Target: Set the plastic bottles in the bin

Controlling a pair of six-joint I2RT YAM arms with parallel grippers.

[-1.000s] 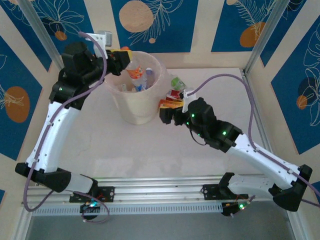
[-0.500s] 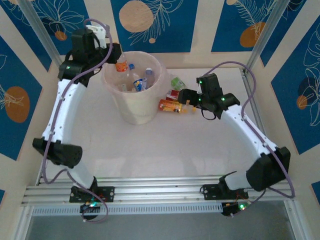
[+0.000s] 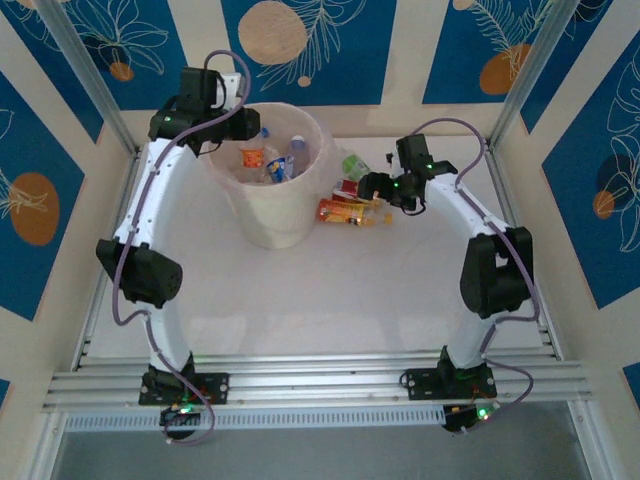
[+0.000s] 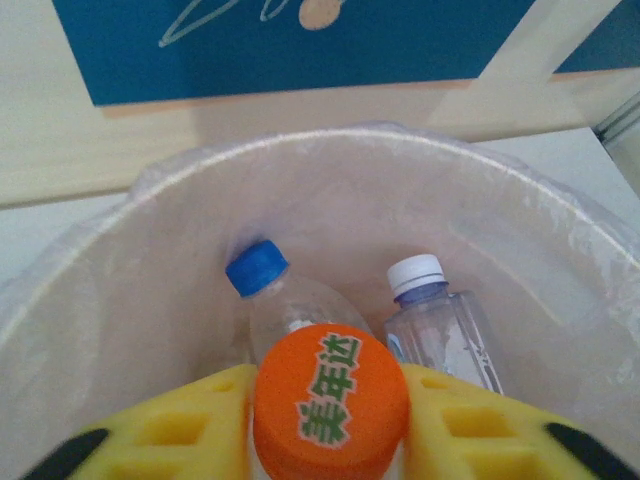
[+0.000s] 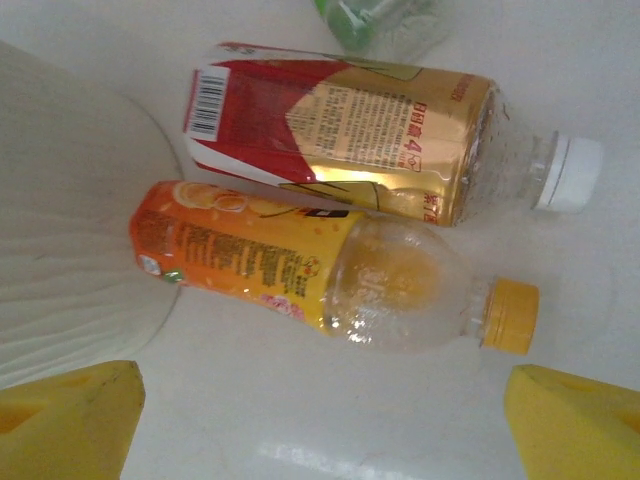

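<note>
Since a second ago: left arm has come down lower over the rim's left side; right arm has stretched farther back toward the bottles beside it.

Left pincer [image 3: 245, 128] is hovering over the bin's mouth. From the left wrist, the pincer [image 4: 330, 440] is showing its yellow pads [image 4: 190, 425] flanking the orange-capped bottle [image 4: 330, 400], green characters printed on the cap. Pads are sitting close on both sides; cannot tell whether they are pressing it or have slackened.

Below it, inside the bin [image 4: 120, 300], a blue-capped bottle [image 4: 257, 267] and a white-capped bottle [image 4: 440, 320] are standing side by side, both clear. The thin liner is wrinkling along the wall.

Right pincer [image 3: 372, 187] is hanging low at the bin's right side. From the right wrist, the pincer [image 5: 320, 420] is standing wide, gripping nothing, one yellow tip at each lower corner.

Just past the tips, the orange juice bottle [image 5: 300, 265] is lying on the desk [image 5: 620, 80], yellow cap pointing right, its base end up against the bin's outer wall. The red-and-gold bottle [image 5: 340, 130] is lying touching it along its far side, white cap also pointing right. A green bottle [image 5: 375, 20] is lying just beyond, cut off by the frame
</note>
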